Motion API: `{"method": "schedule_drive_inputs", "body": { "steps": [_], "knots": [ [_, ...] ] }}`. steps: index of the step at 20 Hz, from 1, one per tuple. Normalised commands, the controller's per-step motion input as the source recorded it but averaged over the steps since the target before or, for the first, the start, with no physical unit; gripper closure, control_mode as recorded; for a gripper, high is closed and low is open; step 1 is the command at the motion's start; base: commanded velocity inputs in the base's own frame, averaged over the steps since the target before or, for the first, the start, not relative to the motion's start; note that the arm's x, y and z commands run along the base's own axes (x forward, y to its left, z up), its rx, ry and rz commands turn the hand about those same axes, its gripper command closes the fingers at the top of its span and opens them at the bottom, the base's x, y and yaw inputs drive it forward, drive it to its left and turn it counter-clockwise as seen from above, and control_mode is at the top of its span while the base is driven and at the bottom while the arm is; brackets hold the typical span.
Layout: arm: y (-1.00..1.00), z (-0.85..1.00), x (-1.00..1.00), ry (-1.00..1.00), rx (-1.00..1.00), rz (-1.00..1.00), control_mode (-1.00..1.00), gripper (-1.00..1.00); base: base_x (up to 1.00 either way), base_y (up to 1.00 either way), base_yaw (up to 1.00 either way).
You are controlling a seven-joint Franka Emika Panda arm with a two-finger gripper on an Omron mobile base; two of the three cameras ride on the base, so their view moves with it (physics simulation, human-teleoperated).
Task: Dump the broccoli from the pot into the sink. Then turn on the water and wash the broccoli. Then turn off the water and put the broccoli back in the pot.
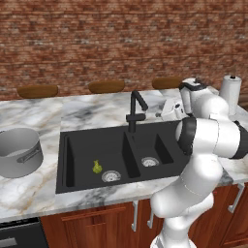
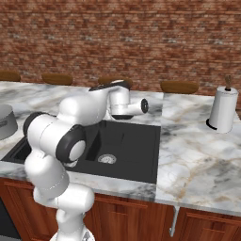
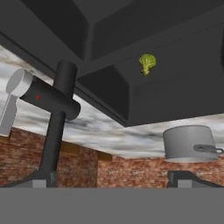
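Observation:
The tiny yellow-green broccoli (image 1: 97, 167) lies on the floor of the larger left basin of the black sink (image 1: 82, 186), near its round drain. It also shows in the rolled-over hand view as the broccoli (image 3: 147, 64) inside the sink (image 3: 175, 100). The grey pot (image 1: 19, 152) stands upright on the counter left of the sink, and the hand view catches the pot (image 3: 189, 143) too. My gripper (image 1: 162, 112) hovers above the counter behind the smaller basin, just right of the faucet. In the hand view the gripper (image 3: 113, 181) is open with nothing between its fingertips (image 3: 40, 180).
A black faucet (image 1: 135, 110) rises behind the divider between the basins; the hand view shows the faucet (image 3: 56, 127) close, with a silver lever (image 3: 13, 98). A paper towel roll (image 2: 222, 110) stands at the right. Brown wooden bar stools (image 1: 38, 91) line the back edge.

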Motion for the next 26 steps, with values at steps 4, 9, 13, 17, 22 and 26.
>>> {"method": "schedule_drive_inputs", "body": {
  "steps": [4,9,13,17,22,26],
  "knots": [
    [0.05,0.0,0.23,0.0,0.01,0.0,-1.0,-1.0,0.0,0.0,0.0],
    [0.0,-0.06,0.26,0.0,0.02,0.0,-1.0,-1.0,0.0,0.0,0.0],
    [0.0,-0.08,0.24,0.0,0.03,0.0,-1.0,-1.0,0.0,0.0,0.0],
    [0.0,-0.16,0.22,0.0,0.03,0.0,-1.0,-1.0,0.0,0.0,0.0],
    [0.0,-0.22,0.17,0.0,0.02,0.0,-1.0,-1.0,0.0,0.0,0.0],
    [0.0,-0.17,0.11,0.0,0.01,0.0,-1.0,-1.0,0.0,0.0,0.0]
  ]
}}
